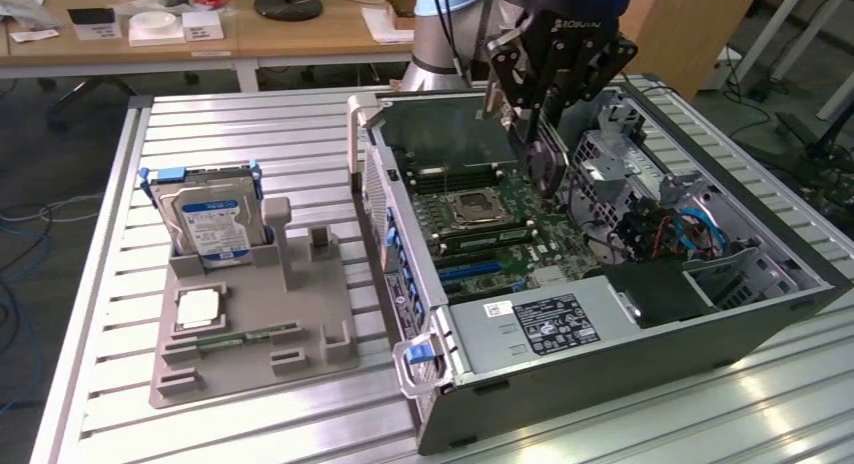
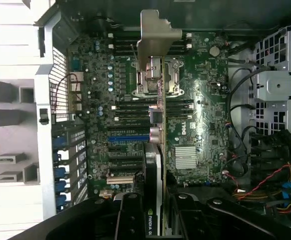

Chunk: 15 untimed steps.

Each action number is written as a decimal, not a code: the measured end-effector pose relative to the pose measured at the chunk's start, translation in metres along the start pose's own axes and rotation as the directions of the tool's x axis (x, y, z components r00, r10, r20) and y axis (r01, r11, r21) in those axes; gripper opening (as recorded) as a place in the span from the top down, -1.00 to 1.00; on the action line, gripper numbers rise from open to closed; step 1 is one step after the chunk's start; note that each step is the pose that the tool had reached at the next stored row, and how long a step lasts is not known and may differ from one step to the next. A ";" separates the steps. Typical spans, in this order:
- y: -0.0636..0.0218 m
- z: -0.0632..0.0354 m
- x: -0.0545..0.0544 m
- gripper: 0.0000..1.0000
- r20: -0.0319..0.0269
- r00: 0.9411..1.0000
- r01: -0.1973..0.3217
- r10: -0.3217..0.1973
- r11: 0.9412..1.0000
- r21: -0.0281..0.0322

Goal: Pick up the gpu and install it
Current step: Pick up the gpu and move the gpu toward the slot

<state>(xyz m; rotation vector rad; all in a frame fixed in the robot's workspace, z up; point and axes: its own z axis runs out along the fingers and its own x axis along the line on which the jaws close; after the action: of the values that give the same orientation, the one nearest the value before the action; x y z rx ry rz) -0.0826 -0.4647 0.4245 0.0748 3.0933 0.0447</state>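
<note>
dark gpu (image 2: 156, 162) edge-on in the tight grip of the end effector (image 2: 158, 212), apparently above the motherboard (image 2: 203, 102)

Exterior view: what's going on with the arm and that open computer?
The gripper is closed on the gpu and holds it edge-down inside the open case. The card hangs over the motherboard near the CPU socket and is not seated in a slot. At the exterior view's left, a hard drive stands in a grey holder on the table, untouched.
</note>
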 end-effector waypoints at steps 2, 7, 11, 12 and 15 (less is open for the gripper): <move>0.0002 0.0002 -0.004 0.47 0.000 1.000 0.000 0.000 1.000 0.000; 0.0005 0.0005 -0.012 0.47 0.000 1.000 0.000 0.000 1.000 0.000; 0.0006 0.0006 -0.012 0.47 0.000 1.000 0.000 0.000 1.000 0.000; 0.0006 0.0007 -0.013 0.47 0.000 1.000 0.000 0.000 1.000 0.000; 0.0011 0.0013 -0.024 0.47 0.000 1.000 0.000 0.000 1.000 0.000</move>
<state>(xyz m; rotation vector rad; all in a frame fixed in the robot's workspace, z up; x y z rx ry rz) -0.0584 -0.4647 0.4244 0.0746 3.0934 0.0448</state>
